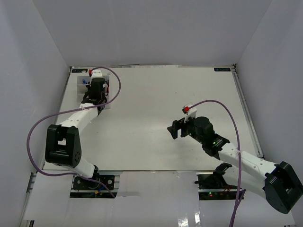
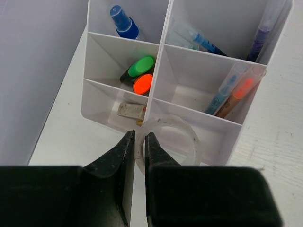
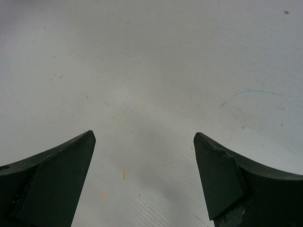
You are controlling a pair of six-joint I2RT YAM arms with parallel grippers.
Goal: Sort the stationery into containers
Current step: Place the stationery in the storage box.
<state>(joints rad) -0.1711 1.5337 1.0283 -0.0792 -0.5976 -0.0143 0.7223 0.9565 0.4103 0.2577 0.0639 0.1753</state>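
One tape ring point(image 2: 188, 135), rim pinched by left claw point(image 2: 139, 138) at tray point(image 2: 93, 101) edge; right claw point(image 3: 144, 136) wide apart.

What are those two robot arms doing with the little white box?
The left gripper is pinching the clear tape ring over the tray's near right compartment. Other compartments already hold highlighters, pens, a blue-capped bottle and an eraser. The right gripper hangs open above the table, holding nothing.
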